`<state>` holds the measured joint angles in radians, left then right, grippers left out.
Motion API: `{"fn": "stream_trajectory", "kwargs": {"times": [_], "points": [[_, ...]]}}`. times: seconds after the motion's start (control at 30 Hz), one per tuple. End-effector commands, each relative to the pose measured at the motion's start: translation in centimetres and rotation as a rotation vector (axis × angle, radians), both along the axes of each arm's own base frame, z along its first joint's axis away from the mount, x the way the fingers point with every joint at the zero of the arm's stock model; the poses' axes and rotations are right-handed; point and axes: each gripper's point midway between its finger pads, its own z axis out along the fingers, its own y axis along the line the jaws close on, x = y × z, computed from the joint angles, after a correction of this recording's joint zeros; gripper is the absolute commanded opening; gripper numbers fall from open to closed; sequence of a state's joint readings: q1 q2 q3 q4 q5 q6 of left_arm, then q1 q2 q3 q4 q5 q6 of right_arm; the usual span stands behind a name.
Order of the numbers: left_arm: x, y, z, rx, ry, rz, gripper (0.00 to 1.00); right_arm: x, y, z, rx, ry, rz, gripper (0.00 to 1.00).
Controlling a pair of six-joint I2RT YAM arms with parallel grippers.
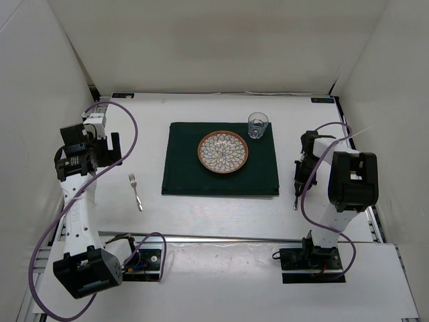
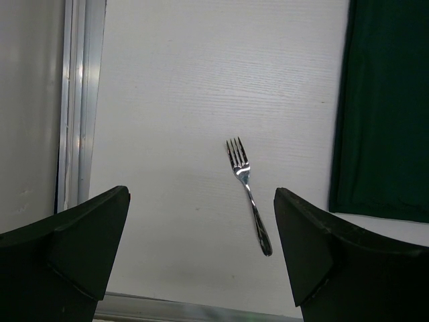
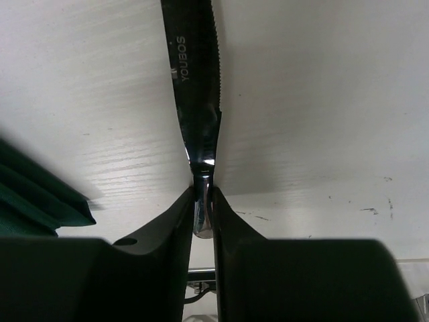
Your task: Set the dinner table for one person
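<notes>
Knife (image 3: 194, 87) pinched at its handle by right end effector (image 3: 203, 198), fingers narrow, blade over bare bench (image 1: 221, 215) just right of green mat (image 1: 194, 178). Left end effector (image 2: 201, 198) wide, holding nothing, above fork (image 2: 237, 157) lying on bench left of mat. Plate (image 1: 222, 152) on mat, glass (image 1: 258, 125) at mat's far right corner.

3 plain white panel walls, the back wall (image 1: 214, 40), the left wall (image 1: 33, 60) and the right wall (image 1: 395, 54), box in the scene under even, soft light, with an aluminium rail (image 1: 221, 238) running across the near side and a white board (image 1: 221, 285) lying just in front of it.
</notes>
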<state>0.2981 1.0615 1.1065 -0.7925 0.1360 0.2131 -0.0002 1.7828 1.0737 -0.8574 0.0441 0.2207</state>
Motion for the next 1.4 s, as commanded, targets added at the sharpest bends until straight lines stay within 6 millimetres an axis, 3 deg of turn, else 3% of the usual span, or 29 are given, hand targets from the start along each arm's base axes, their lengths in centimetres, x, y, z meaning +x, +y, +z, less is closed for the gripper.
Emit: {"fn": "stream_trajectory", "kwargs": {"times": [0.0,0.23,0.3,0.43,0.9,1.1,1.37], "points": [[0.3,0.2,1.4,0.014,-0.029,-0.002,1.00,0.2,0.6,-1.6,0.029,0.017,-0.020,0.20],[0.5,0.3,1.5,0.021,-0.028,-0.008,1.00,0.5,0.3,-1.5,0.009,0.008,-0.019,0.12],[0.5,0.3,1.5,0.021,-0.028,-0.008,1.00,0.9,0.1,-1.4,0.000,-0.001,-0.018,0.00],[0.2,0.3,1.7,0.031,-0.038,-0.014,1.00,0.8,0.1,-1.6,0.000,0.008,-0.018,0.00],[-0.2,0.0,2.1,0.029,-0.048,-0.021,1.00,1.2,0.5,2.9,0.044,-0.125,0.057,0.00],[-0.1,-0.2,2.1,0.016,-0.051,-0.022,1.00,0.1,0.5,3.3,0.044,-0.129,0.066,0.00],[-0.3,-0.5,2.6,0.009,-0.071,-0.024,1.00,1.3,2.7,5.8,0.180,-0.213,0.150,0.00]]}}
